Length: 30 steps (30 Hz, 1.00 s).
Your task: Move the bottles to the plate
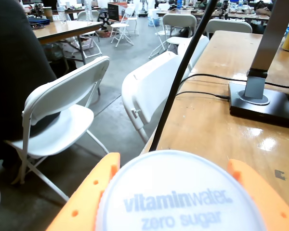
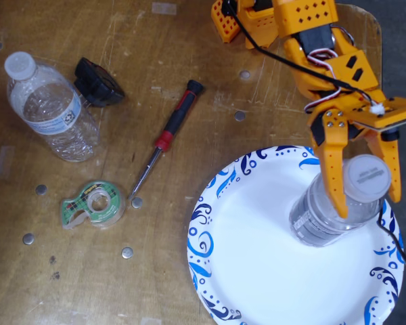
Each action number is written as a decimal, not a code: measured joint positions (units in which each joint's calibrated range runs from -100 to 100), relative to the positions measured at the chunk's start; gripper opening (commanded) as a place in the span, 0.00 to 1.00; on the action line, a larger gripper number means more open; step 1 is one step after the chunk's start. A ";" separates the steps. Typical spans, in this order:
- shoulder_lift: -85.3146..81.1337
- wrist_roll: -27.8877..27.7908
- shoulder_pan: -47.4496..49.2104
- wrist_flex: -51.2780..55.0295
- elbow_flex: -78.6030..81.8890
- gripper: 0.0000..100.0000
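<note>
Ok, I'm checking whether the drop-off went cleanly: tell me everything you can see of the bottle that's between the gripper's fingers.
The bottle is small, clear plastic, with a white screw cap; the wrist view reads "vitaminwater zero sugar" on that cap. It stands upright on the plate, toward its right side in the fixed view, inside the blue-patterned rim. The orange gripper straddles its upper part, one finger on each side of the cap. Whether the fingers press it cannot be told. Its contents cannot be made out.

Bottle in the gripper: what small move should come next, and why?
Probably open the gripper and release. This bottle already stands upright on the plate, fingers either side of its cap. The other bottle still stands on the table.
</note>
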<state>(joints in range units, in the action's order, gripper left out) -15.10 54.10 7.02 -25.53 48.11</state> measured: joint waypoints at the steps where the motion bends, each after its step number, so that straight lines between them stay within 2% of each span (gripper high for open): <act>1: 0.00 0.05 0.00 0.00 0.09 0.18; 17: -0.25 0.10 0.00 -1.02 2.16 0.18; 22: -0.25 0.10 0.00 -1.02 2.16 0.23; 30: -0.25 0.10 1.19 -1.02 2.16 0.23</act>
<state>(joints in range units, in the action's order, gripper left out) -15.35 54.21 8.20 -26.55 50.27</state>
